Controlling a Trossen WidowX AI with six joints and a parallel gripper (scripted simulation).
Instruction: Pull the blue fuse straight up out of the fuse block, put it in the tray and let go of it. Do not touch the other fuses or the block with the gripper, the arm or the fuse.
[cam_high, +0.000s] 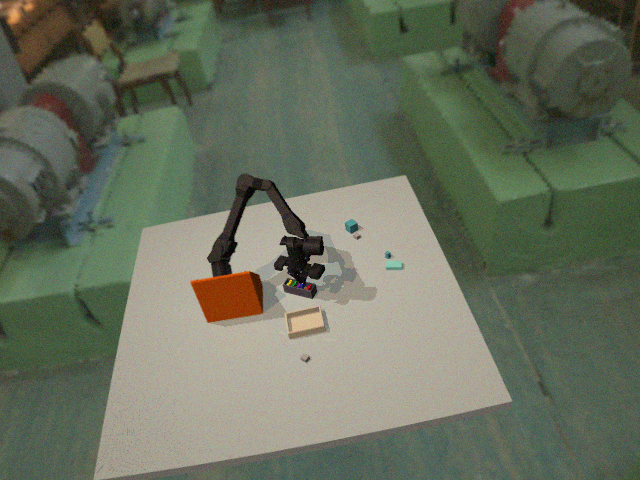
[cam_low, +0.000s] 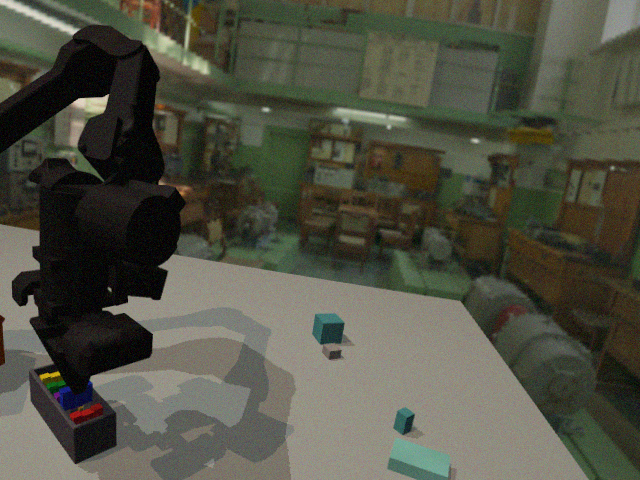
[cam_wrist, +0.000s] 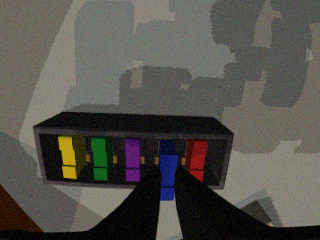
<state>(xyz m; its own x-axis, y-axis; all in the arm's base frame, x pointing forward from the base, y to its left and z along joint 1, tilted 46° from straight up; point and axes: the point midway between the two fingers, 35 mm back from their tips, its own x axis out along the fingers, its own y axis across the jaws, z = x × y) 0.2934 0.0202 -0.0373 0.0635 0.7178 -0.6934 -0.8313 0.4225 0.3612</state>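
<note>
Our black parallel-jaw gripper (cam_wrist: 167, 195) is clamped on the small blue block-shaped fuse (cam_wrist: 168, 172), the two fingers pinching its upper end from either side. In the wrist view the blue fuse stands proud of its neighbours, so we judge it partly drawn out, though its lower end is not yet free of the dark rectangular fuse block (cam_wrist: 134, 124).

We expect the fuse to be light, rigid and smooth-sided: it should not deform in our grip, but it could slip or twist if we tilt. Holding it by the top is the right place, since everything lower sits between the walls.

Margins are tight. The purple fuse (cam_wrist: 132, 160) lies just beside the blue one on one side and the red fuse (cam_wrist: 196, 158) just beside it on the other; the green fuse (cam_wrist: 100, 158) and yellow fuse (cam_wrist: 67, 156) stand farther along the row. Our fingers straddle the gaps closely, so we judge a clean vertical lift necessary until the fuse bottom is above the block rim.

Beyond, the shallow tan tray (cam_high: 305, 321) waits near the block, with a tall orange box (cam_high: 229, 296) to its side. The small teal cube (cam_high: 351, 225) is well apart.
</note>
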